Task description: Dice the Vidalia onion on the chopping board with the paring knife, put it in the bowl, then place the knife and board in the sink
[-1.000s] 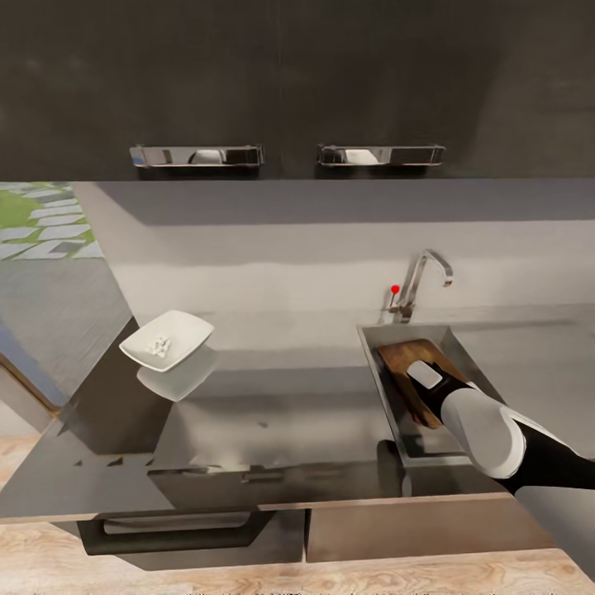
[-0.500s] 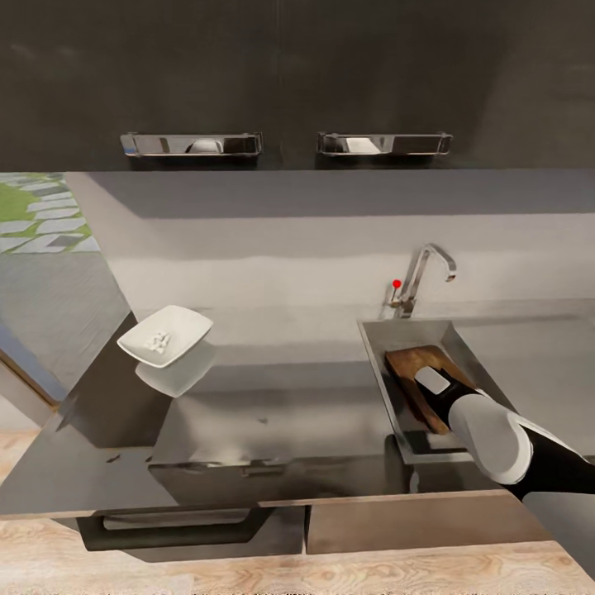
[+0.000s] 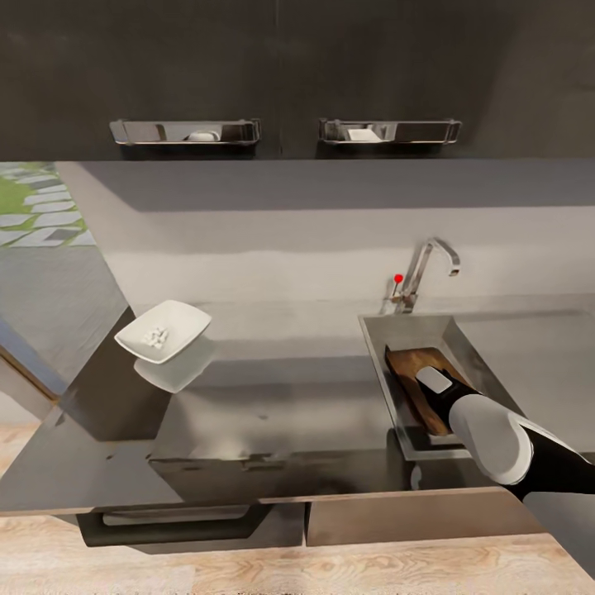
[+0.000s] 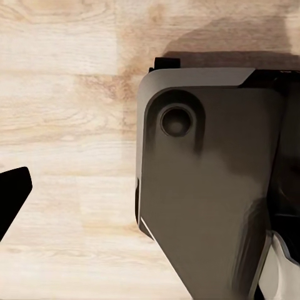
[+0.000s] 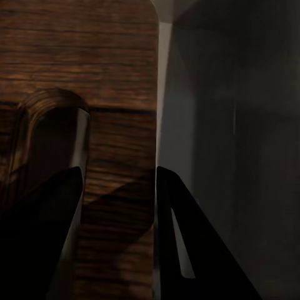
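At the left of the head view, the bowl point(image 3: 163, 331) sits on the dark glossy worktop point(image 3: 281, 413), near its far left corner, well apart from the sink. Small pale pieces lie in its middle, which I take to be the diced onion point(image 3: 154, 336); that would mean the dicing and transfer steps are done. The bowl's mirror image shows in the worktop just below it.

The left gripper point(image 4: 9, 200) is seen from its own wrist camera as one dark fingertip over the pale wood floor point(image 4: 62, 94), beside a dark grey part of the robot's own body point(image 4: 206, 187). With one fingertip alone in sight, I cannot tell whether it is spread or closed. It appears parked low and out of the way, leaving the work to the other arm.

Further right, the sink point(image 3: 376, 364) is set into the worktop, with the chrome tap point(image 3: 426, 273) and its red knob point(image 3: 398, 278) behind it. The chopping board point(image 3: 409, 368) lies inside the basin, leaning along it rather than flat, with the right arm point(image 3: 487, 430) reaching down over it. In the right wrist view, the right gripper point(image 5: 119, 187) has one finger in the board's slot hole point(image 5: 50, 144) and the other just past the board's edge, against the grey sink wall point(image 5: 212, 125). The jaws straddle that edge closely, so the board looks clamped by its edge. The paring knife cannot be made out.
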Controlling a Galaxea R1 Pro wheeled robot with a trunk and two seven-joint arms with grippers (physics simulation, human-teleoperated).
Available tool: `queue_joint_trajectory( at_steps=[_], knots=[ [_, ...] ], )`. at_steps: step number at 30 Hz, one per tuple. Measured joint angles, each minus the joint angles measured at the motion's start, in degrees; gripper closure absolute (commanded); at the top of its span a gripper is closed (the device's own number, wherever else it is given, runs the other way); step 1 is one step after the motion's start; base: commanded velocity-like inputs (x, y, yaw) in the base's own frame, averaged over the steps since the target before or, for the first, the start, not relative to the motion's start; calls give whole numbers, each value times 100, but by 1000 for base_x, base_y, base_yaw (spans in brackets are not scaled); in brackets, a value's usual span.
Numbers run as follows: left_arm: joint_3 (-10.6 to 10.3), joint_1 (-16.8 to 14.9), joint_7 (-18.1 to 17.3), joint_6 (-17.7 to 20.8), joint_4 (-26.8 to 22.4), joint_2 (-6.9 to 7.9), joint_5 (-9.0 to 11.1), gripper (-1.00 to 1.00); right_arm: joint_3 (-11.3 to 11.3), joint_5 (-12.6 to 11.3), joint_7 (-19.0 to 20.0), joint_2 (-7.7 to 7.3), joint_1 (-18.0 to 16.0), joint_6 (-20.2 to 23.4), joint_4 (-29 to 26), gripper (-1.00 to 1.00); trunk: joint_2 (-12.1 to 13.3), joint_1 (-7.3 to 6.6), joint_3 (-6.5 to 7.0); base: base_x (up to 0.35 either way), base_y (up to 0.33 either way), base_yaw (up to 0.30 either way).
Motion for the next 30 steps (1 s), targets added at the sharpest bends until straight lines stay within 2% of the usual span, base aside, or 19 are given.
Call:
queue_joint_trajectory(
  at_steps=[6, 13, 19, 28, 29, 30],
  knots=[
    [0, 0, 0, 0, 0, 0, 0, -100, 4, 14, 41, -31, -1, 12, -18, 100, -1, 0, -54, 0, 0, 0],
    [0, 0, 3, 0, 0, -3, 0, -100, 7, -15, 337, -144, 0, -1, -28, 100, 0, 0, -119, 0, 0, 0],
    [0, 0, 7, 0, 1, -38, -1, -100, -34, 84, 381, -157, -5, 38, -44, 100, -4, -2, -172, 0, 0, 0],
    [0, -1, 7, 0, 1, -40, -1, -100, -51, 16, 386, -155, -38, 43, -147, 100, -5, -3, -250, 0, 0, 0],
    [0, -1, 7, 0, 1, -40, -1, -100, -54, 15, 386, -156, -40, 43, -147, -100, -6, -3, -254, 0, 0, 0],
    [-1, -1, 8, 0, 0, -39, 1, -100, -1, -19, 374, -156, -2, 0, -30, -100, 0, 0, -257, 0, 0, 0]
  ],
)
